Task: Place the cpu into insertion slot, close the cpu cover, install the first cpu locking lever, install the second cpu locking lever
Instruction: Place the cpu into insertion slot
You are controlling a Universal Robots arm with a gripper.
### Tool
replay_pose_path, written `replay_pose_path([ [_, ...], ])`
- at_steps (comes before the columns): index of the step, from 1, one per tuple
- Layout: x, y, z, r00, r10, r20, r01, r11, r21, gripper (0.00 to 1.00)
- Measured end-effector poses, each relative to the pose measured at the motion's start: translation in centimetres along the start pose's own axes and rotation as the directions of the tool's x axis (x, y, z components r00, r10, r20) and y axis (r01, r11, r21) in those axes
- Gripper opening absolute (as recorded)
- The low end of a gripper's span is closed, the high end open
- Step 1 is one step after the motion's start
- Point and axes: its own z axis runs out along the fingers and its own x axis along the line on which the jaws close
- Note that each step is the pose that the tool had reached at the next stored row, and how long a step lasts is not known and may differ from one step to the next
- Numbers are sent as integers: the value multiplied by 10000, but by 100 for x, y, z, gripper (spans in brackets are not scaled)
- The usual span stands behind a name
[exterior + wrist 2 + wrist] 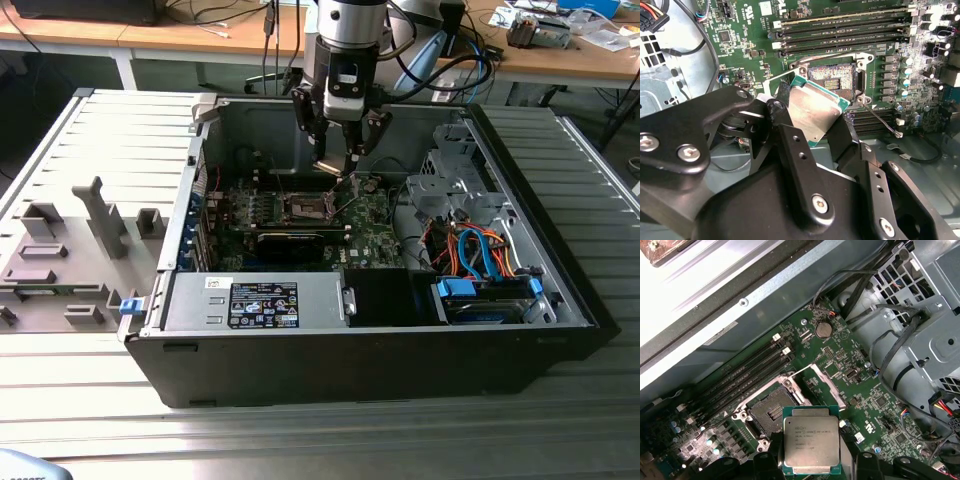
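cpu, flat silver square, in black hand; dark insertion slot

Ribbed metal bench carries open computer case, grey panel.

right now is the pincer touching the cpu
Touching. In the second wrist view the pincer clamps the cpu by opposite edges between its black fingers, clear of the insertion slot.

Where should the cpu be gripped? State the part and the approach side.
By two opposite edges, coming from above its metal top. The cpu is a thin flat square, and the gripper clamps it that way now, leaving its top face uncovered.
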Motion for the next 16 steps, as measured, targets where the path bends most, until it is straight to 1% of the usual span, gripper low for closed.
replay_pose_path([
  [16, 0, 0, 3, 9999, 108, -5, -108, 9999, 4, 55],
])
